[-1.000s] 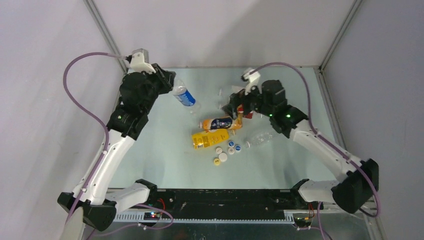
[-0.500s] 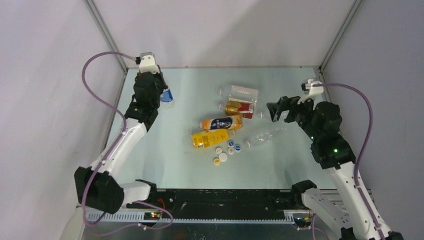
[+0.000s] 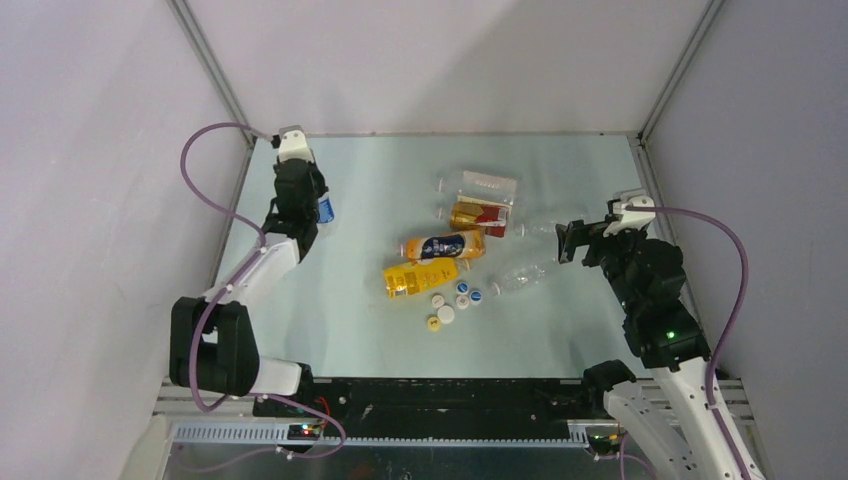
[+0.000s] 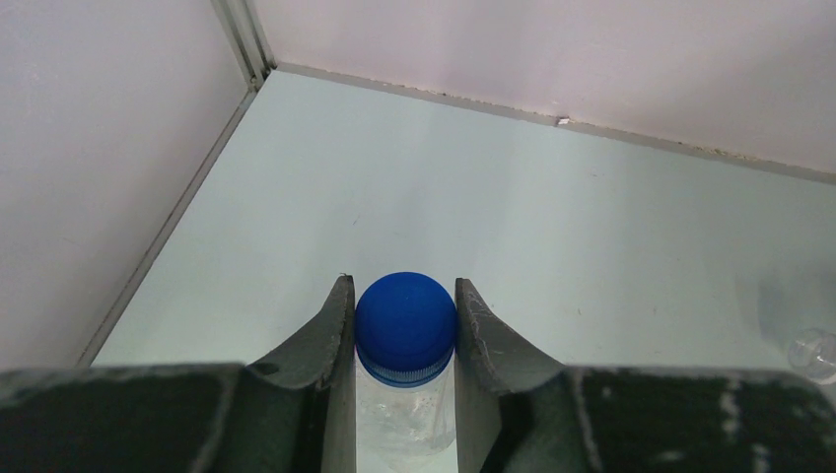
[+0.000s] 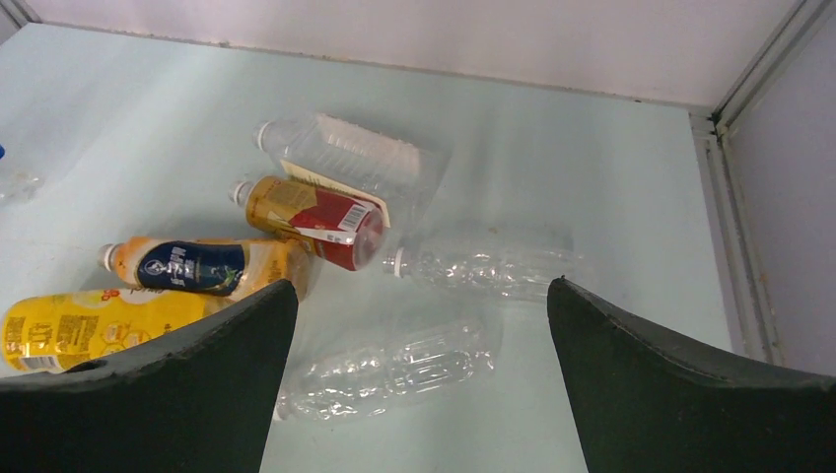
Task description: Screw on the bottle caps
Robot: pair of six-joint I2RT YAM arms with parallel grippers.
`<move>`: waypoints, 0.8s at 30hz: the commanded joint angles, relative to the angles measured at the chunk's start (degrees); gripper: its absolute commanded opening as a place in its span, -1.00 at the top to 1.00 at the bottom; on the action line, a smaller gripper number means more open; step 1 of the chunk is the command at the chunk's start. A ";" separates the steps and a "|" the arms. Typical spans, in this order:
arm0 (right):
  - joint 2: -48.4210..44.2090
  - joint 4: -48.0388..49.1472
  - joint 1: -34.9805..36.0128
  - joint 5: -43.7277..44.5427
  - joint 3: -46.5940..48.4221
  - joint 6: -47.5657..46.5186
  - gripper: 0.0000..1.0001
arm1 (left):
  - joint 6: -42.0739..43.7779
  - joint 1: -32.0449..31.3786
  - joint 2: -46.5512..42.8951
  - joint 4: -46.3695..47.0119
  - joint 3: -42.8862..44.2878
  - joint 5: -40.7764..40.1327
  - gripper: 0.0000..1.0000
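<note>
My left gripper (image 4: 405, 325) is shut on a clear bottle (image 4: 402, 409) at its neck, and the blue cap (image 4: 405, 313) sits on top between the fingers. In the top view this gripper (image 3: 318, 205) is near the table's far left edge, with the bottle's blue label (image 3: 326, 210) showing. My right gripper (image 5: 422, 286) is open and holds nothing. It hangs over a clear bottle (image 5: 389, 370) at the right (image 3: 568, 240). Several loose bottle caps (image 3: 452, 302) lie in the middle, in front of the lying bottles.
The pile holds an orange-yellow bottle (image 3: 420, 277), an orange one with a dark-blue label (image 3: 443, 245), a gold-and-red one (image 3: 478, 216) and clear ones (image 3: 485, 186) (image 3: 522, 275) (image 5: 483, 268). Metal frame posts and walls close in the left, right and far sides.
My left arm has drawn back to the left edge, carrying the blue-capped bottle. The right arm has pulled away from the pile to the right, its jaws staying wide.
</note>
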 commanded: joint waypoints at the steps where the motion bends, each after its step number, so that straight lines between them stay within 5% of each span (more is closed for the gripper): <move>1: -0.78 3.99 -0.01 2.12 -0.68 -1.67 -0.99 | -0.98 0.70 -0.17 6.81 -1.46 -0.67 0.82; 13: -0.69 4.91 0.16 0.63 -1.60 -1.69 -0.99 | -3.09 0.80 -0.93 8.38 -4.57 -1.25 0.23; 24: -0.39 5.12 0.27 -1.70 -1.60 -1.67 -0.99 | -3.98 0.82 -1.31 8.18 -5.27 -1.94 -0.11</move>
